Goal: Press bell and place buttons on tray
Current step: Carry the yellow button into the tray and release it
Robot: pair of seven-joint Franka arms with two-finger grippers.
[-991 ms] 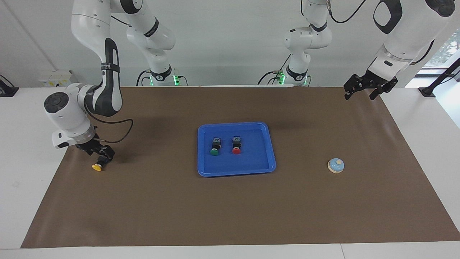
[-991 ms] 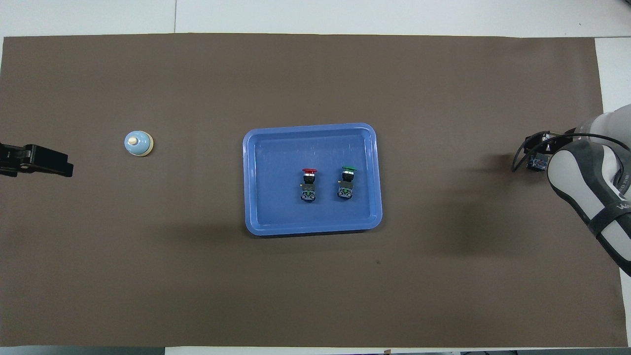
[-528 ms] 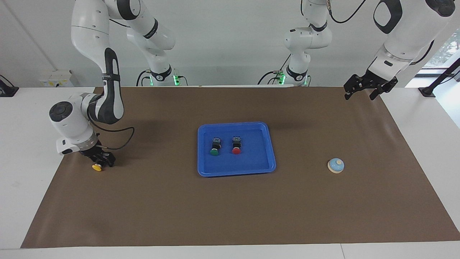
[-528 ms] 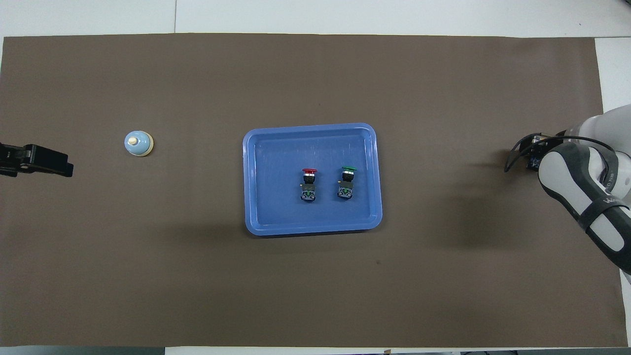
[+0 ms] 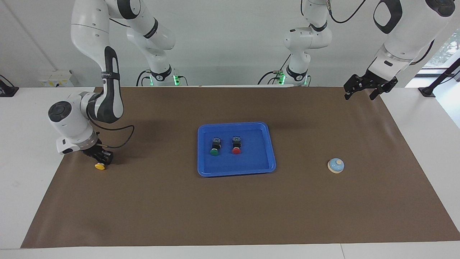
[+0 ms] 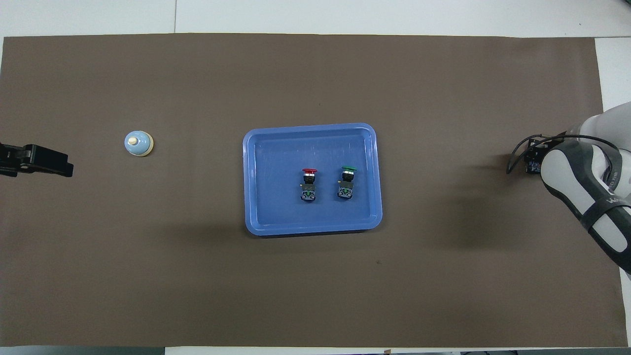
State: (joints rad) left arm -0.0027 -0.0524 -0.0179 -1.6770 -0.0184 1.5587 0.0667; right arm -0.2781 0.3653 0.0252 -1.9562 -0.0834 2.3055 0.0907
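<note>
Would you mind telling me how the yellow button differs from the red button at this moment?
The yellow button lies on the brown mat toward the right arm's end of the table; the red button lies in the blue tray. The right gripper is shut on the yellow button; nothing touches the red button. Both have mushroom caps and lie on their sides.

Blue tray (image 5: 267, 163) holds green-capped button (image 5: 214, 152) and red-capped button (image 5: 236, 150); yellow cap (image 5: 99, 166) under black right gripper (image 5: 102, 158); brown mat (image 5: 230, 208).
</note>
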